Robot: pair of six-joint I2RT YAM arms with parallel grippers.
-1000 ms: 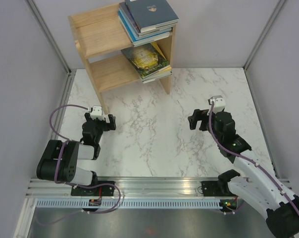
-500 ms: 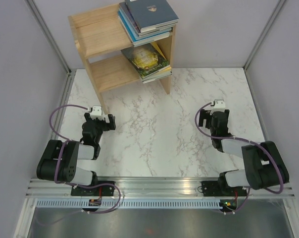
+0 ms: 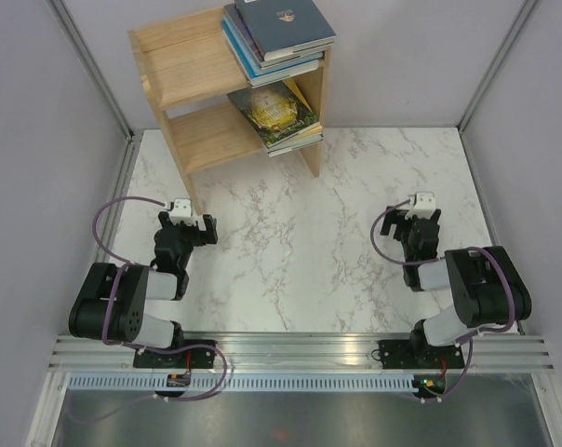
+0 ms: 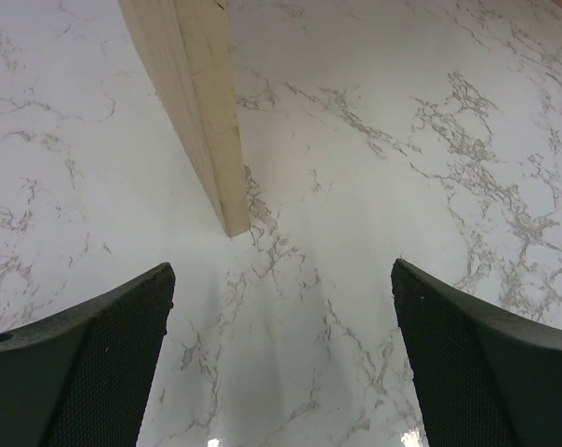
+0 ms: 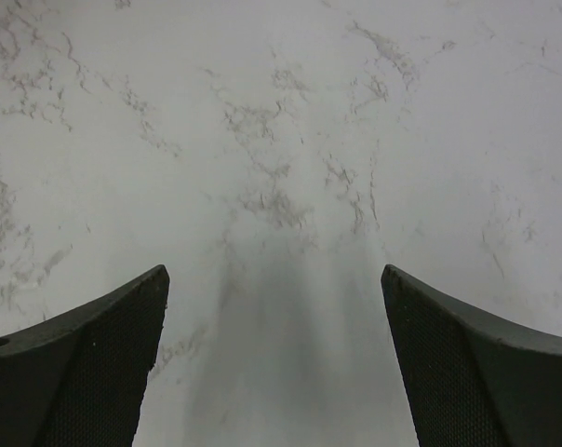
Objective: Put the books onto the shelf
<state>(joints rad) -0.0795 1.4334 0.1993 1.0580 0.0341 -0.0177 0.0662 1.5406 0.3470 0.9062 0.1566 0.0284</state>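
The books lie in two piles on the shelf (image 3: 193, 74), a light wooden two-tier unit at the back of the table. One stack (image 3: 281, 33), with a grey-blue cover uppermost, rests on the top board's right end. A second pile (image 3: 276, 112), topped by a green and gold cover, sits on the lower tier. My left gripper (image 3: 186, 223) is open and empty near the shelf's front left leg (image 4: 207, 112). Its jaws (image 4: 281, 268) frame bare marble. My right gripper (image 3: 416, 222) is open and empty too, low over the marble (image 5: 274, 270).
Grey walls enclose the white marble table (image 3: 290, 251) on three sides. A metal rail (image 3: 300, 349) carrying both arm bases runs along the near edge. Both arms are folded back close to their bases.
The right arm has folded back toward its base, carrying its open gripper right and lower. The left arm and the books have not moved.
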